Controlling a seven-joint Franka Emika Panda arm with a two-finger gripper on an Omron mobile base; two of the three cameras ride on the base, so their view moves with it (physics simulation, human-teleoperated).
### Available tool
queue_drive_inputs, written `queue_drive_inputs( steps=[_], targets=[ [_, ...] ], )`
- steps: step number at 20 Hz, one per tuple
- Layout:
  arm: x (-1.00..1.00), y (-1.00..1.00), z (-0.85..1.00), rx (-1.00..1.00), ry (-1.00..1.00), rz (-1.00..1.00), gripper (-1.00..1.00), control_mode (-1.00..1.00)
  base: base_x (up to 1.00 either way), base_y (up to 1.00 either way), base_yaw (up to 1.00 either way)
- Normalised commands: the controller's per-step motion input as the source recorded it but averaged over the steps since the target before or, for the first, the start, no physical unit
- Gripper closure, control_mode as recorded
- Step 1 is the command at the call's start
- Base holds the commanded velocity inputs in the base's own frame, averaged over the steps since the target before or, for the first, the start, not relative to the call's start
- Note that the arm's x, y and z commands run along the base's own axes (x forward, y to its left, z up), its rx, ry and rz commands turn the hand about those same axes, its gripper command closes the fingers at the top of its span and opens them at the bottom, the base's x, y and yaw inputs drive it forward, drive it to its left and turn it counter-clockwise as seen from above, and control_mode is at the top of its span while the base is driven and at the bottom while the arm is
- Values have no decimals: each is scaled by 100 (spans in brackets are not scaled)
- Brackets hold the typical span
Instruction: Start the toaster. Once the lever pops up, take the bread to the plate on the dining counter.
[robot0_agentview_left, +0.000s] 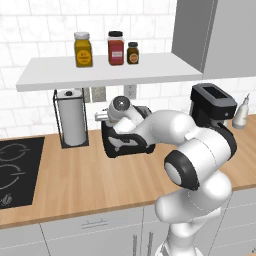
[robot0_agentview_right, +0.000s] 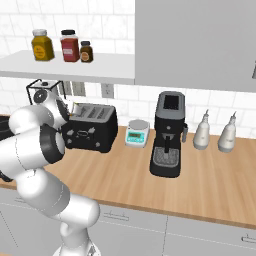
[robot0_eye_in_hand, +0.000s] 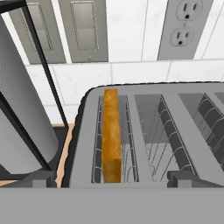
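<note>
So the gripper is hanging right over the toaster, looking down into the slots, jaws spread wide and holding nothing. The bread is sitting upright in the leftmost slot, golden crust edge up, and the other slots just show bare wire racks. The toaster is on the wood bench against the tiled wall, with a paper towel roll in its black wire stand just beside it. On the far side there's a small scale, then the coffee machine. 3 jars up on the shelf.
</note>
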Motion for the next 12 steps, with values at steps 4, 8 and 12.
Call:
queue_drive_inputs(
  steps=[4, 8, 12],
  targets=[
    [0, 0, 0, 0, 0, 0, -100, -100, 0, 0, 0],
    [0, 0, 0, 0, 0, 0, -100, -100, 0, 0, 0],
    [0, 0, 0, 0, 0, 0, -100, -100, 0, 0, 0]
  ],
)
